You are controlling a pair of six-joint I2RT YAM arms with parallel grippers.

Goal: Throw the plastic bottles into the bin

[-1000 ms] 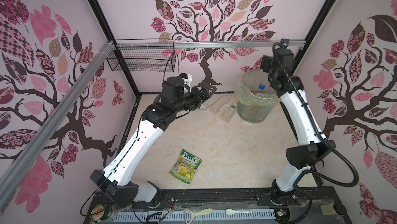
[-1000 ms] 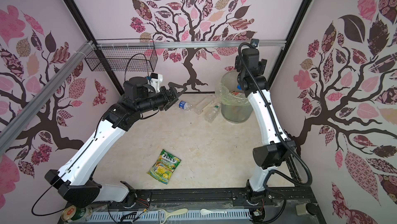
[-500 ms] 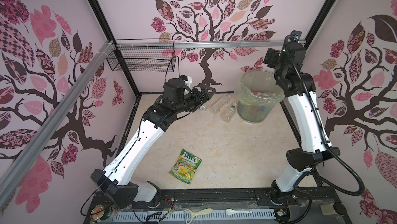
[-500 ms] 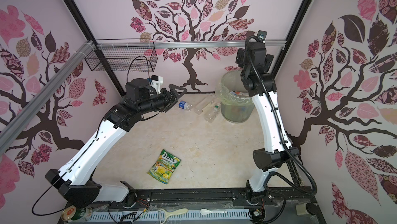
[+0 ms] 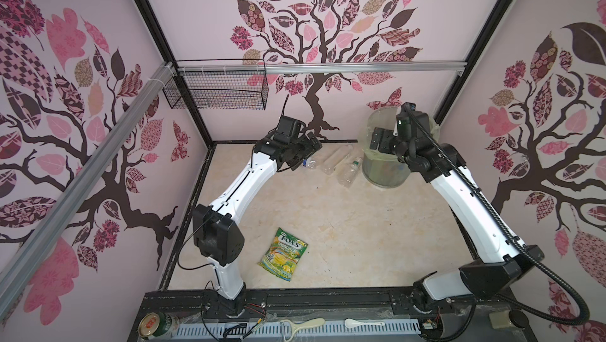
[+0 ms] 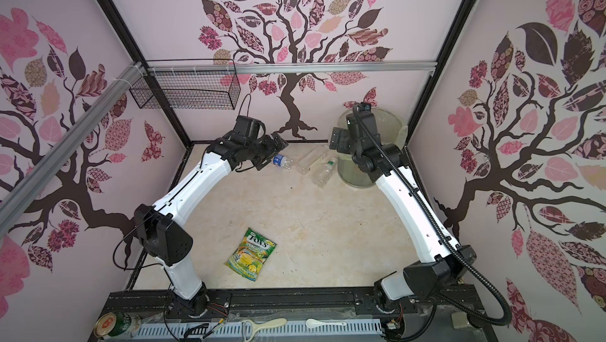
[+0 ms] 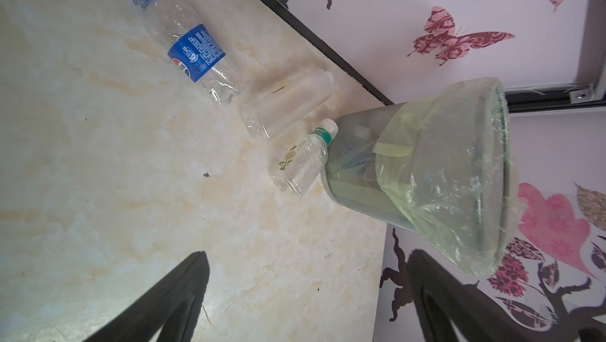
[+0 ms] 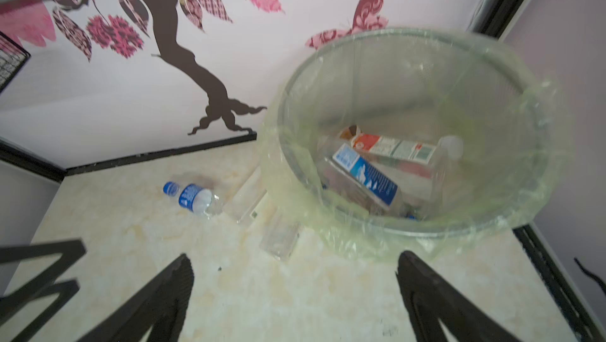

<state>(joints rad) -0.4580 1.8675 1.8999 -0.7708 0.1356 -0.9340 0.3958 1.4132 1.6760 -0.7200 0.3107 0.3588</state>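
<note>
Left gripper (image 7: pixel 308 258): jaws spread wide with nothing between them. It hangs low over the floor, well below where it was a second ago.
Right gripper (image 8: pixel 295 258): also wide open and empty.
What just changed: a second ago the right arm stood over the bin's mouth, then lifted high behind it. Now it has come down and forward, so its gripper sits off the bin's side, facing the floor.
Bin (image 8: pixel 492 71): upright, just ahead of the right gripper and a little to one side. It is well ahead of the left gripper, past all three loose bottles.
Binned bottles (image 8: pixel 364 176): I make out a blue-labelled one and a red-and-white-labelled one. That view is smeared, so I wouldn't swear to the count.
Blue-capped bottle (image 7: pixel 193 51): on its side on the floor, nearest the left gripper and just ahead of its fingertips, untouched.
Bare clear bottle (image 7: pixel 288 107): lying further ahead of the left gripper, between the blue-capped bottle and the bin.
Green-capped bottle (image 7: pixel 301 166): farthest from the left gripper and closest to the right one, its cap just beside the bin's wall.
What it means: the right arm looks finished with a drop and free to collect again. Three bottles are left, one within easy reach of each gripper.
Candy bag (image 5: pixel 284 253): well behind both grippers, and not for the bin.
</note>
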